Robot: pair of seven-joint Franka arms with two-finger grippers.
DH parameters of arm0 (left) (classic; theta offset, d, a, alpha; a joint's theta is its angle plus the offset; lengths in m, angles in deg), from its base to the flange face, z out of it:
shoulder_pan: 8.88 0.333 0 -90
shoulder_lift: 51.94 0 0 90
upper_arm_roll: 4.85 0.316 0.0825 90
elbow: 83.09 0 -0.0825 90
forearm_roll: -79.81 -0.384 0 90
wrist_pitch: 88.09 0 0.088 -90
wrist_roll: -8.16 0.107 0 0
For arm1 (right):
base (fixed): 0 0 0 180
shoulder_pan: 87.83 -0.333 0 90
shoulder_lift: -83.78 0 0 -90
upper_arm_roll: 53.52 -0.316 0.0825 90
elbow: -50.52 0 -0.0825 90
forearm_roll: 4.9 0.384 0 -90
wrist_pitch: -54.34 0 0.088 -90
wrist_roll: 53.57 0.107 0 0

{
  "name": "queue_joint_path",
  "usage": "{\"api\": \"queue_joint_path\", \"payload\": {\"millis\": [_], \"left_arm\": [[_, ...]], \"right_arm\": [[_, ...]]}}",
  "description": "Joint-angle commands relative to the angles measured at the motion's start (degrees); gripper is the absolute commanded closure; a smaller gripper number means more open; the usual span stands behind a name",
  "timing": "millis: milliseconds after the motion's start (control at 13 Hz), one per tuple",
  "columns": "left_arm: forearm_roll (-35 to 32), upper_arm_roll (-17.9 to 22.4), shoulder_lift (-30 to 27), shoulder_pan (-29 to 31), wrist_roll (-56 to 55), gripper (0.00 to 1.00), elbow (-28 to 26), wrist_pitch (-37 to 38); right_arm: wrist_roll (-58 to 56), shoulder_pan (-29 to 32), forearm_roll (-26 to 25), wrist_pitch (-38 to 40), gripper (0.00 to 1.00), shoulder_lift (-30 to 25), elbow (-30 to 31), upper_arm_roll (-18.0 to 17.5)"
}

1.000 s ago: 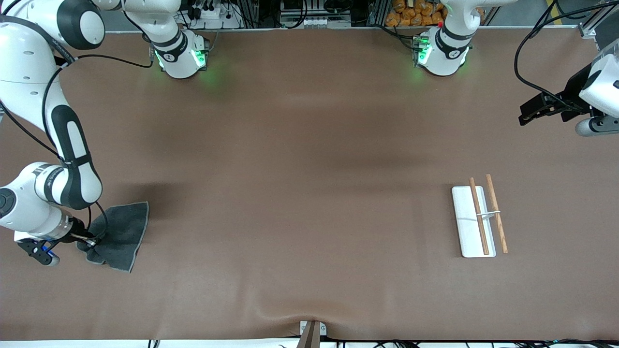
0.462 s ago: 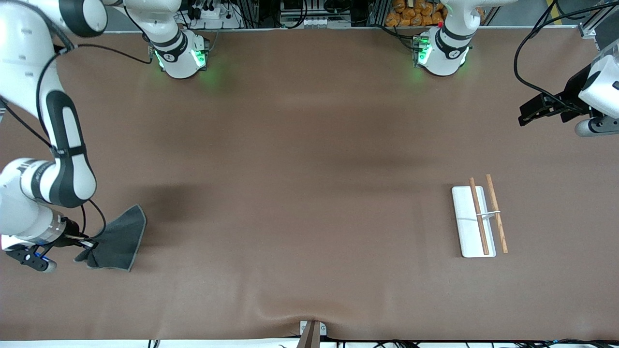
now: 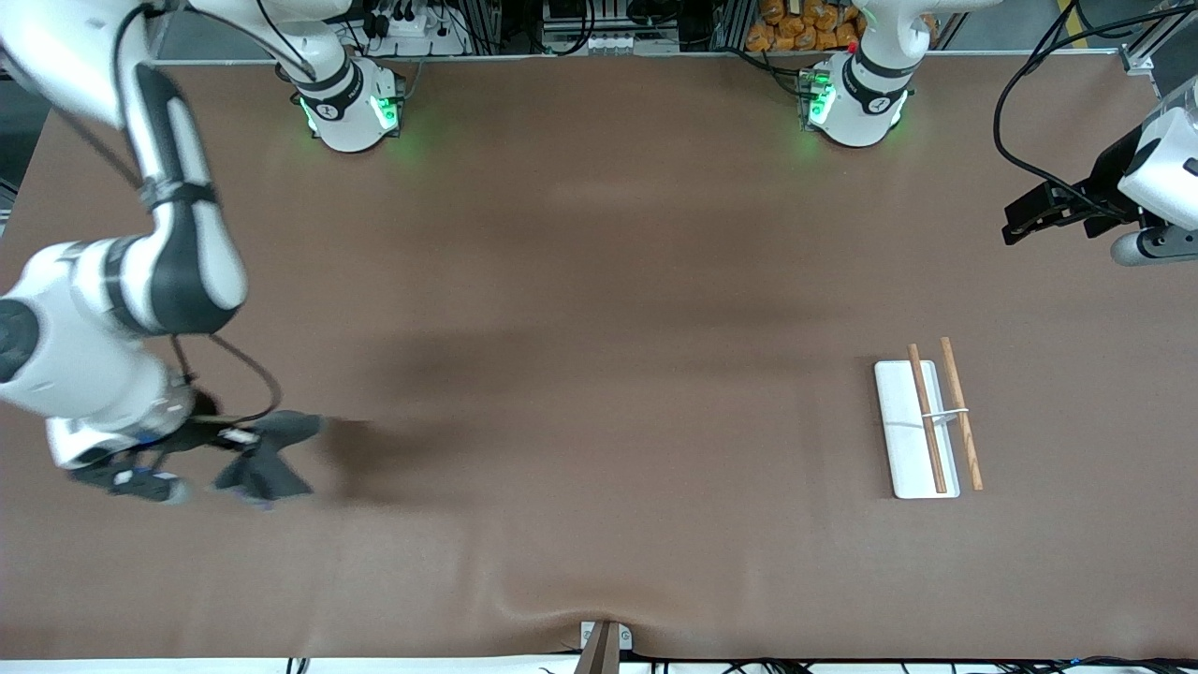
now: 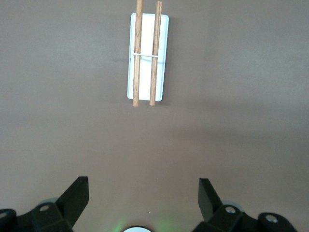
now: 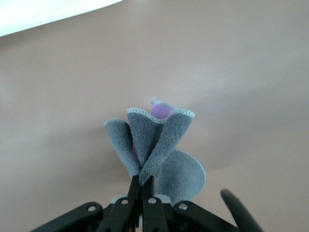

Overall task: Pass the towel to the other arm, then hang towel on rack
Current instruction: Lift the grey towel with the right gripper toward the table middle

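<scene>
Front view: right gripper (image 3: 245, 436) up in the air over the right arm's end of the table (image 3: 599, 281), clamped on the towel (image 3: 271, 461). Towel bunched and hanging from the closed fingers, dark grey, clear of the tabletop, with a shadow cast on the table beside it. Rack (image 3: 922, 423) standing toward the left arm's end of the table, well apart from the towel: white base flat on the table, two brown rods side by side on a thin white support, one rod above the base, the other overhanging its edge. Left gripper (image 3: 1011, 225) in the air over the table edge at the left arm's end, well apart from the rack; left arm waiting.

Left wrist view: left gripper (image 4: 143, 191) with fingers spread wide, holding nothing, bare table between them. Rack (image 4: 164, 58) visible farther off on the table, both rods parallel along the length of the base, joined across by the thin white support.

Right wrist view: right gripper (image 5: 142, 184) closed, fingertips pinching a gathered fold of the towel (image 5: 154, 140). Towel fanning out from the pinch in several grey folds with a lighter hem along the edges; purple side showing between the folds. Table (image 5: 251, 72) below, not touching the towel.
</scene>
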Motion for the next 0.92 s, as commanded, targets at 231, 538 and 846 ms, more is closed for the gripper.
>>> {"api": "queue_joint_path", "payload": {"millis": [231,538,846], "left_arm": [[1.27,-0.30,1.98,-0.35,-0.25,0.00,0.27,-3.16],[1.97,-0.38,3.65,-0.61,-1.74,0.00,0.44,-5.01],[3.03,-0.38,4.88,-0.61,-2.98,0.00,0.36,-6.24]], "right_arm": [[22.32,-18.94,1.71,2.86,1.00,-2.83,-0.31,0.65],[37.11,-29.07,5.22,2.42,1.00,-2.31,-1.82,0.74],[45.37,-35.75,6.28,1.28,1.00,-0.99,-4.62,0.74]]}}
